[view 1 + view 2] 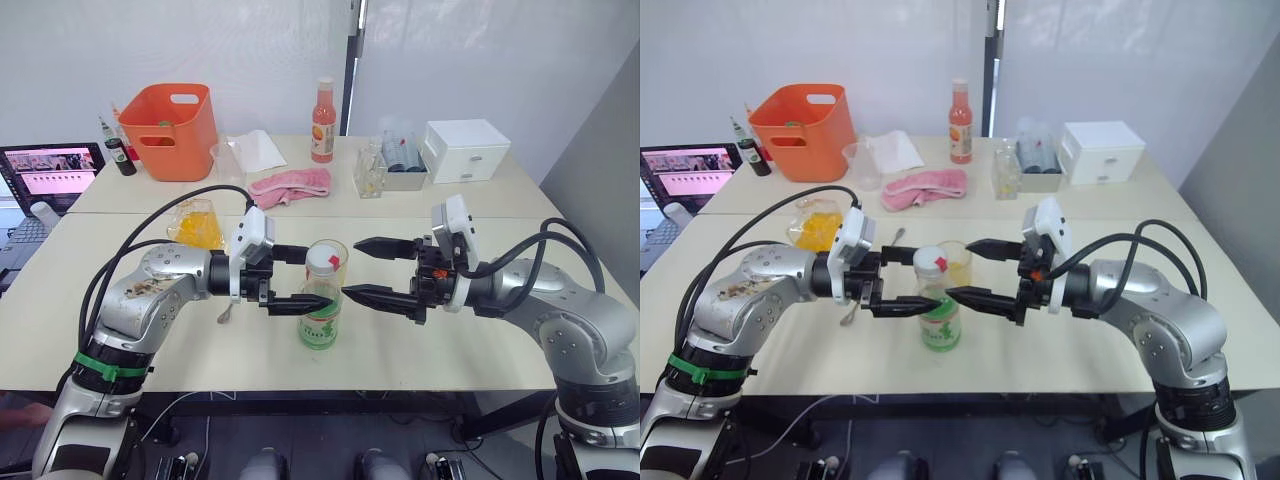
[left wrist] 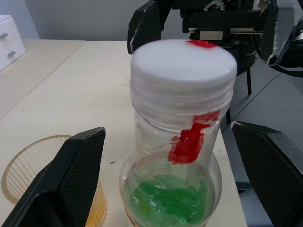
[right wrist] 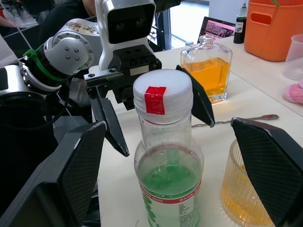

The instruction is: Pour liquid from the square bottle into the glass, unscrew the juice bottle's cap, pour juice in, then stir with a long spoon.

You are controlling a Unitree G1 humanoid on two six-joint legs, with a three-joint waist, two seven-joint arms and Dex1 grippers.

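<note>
Your first pour looks done: the glass [image 1: 328, 262] already holds yellow-orange liquid [image 3: 241, 201], and the square bottle [image 1: 197, 224] stands back on the table [image 1: 500, 340] with its stopper in, at about 10 o'clock from the glass and well apart from it. You are now, by my reading, at the uncapping step. The juice bottle [image 1: 320, 300] stands upright near the table's front edge, just beside the glass at its 6 o'clock, and the cap [image 2: 183, 64] is still screwed on, white with its red mark. Your left gripper [image 1: 300, 280] comes in from 9 o'clock and your right gripper [image 1: 375, 270] from 3 o'clock; both have their fingers spread wide to either side of the bottle, and neither grasps anything, with the pads standing clear of the plastic. Still ahead of you: steady the bottle, twist the cap off, pour the juice [image 3: 168, 177] into the glass, then fetch the long spoon [image 3: 246, 120], which lies flat on the table between the square bottle and the glass, and stir.
</note>
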